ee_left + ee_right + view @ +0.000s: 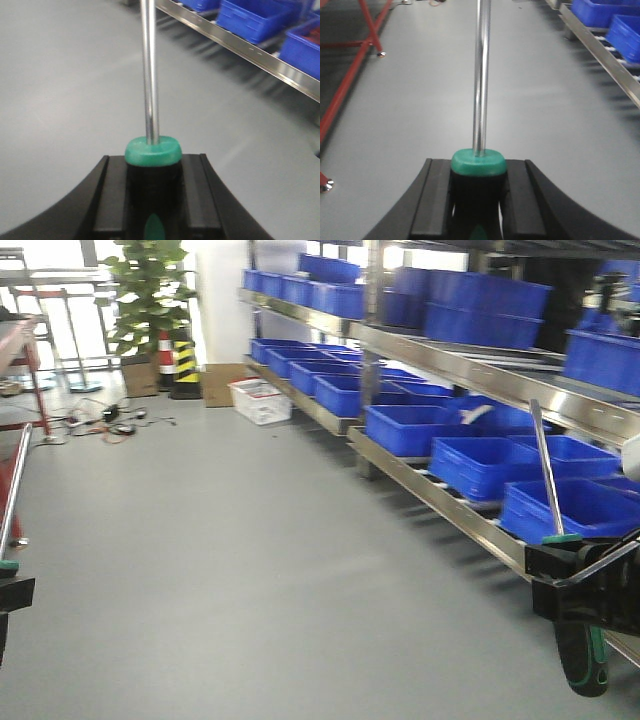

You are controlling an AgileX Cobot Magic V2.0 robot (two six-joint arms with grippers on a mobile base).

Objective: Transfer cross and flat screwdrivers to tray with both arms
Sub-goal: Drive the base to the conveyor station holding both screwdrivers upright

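In the exterior front-facing view, the blocky black right gripper (572,578) is seen nearest, at the lower right corner. The right-hand screwdriver (545,470) is clamped in it. A thin polished steel shaft rises a little off upright, a green collar sits at the top of the jaws, and the rounded black-and-green handle hangs below them. At the left edge only a corner of the left gripper (12,595) is shown, with the left-hand screwdriver (14,490) standing out of it. Its jaws cannot be judged from here. Beyond, a smooth matt grey floor (250,560) is spread, bordered on the right by a steel rack (440,500) loaded with glossy blue plastic bins (480,465). A leafy potted plant (150,290) and a yellow-and-black striped post (185,365) are placed far back.

In the left wrist-mounted view, the left gripper (154,167) is closed on the left-hand screwdriver (150,75). Flat, ribbed black fingers (116,190) are pressed against both sides of the black handle, just under the rounded green collar.

In the right wrist-mounted view, the right gripper (479,172) is likewise closed on the handle of the right-hand screwdriver (481,75), and its mirror-bright shaft is pointed away over the floor. A red tubular frame (350,75) is seen at the left.
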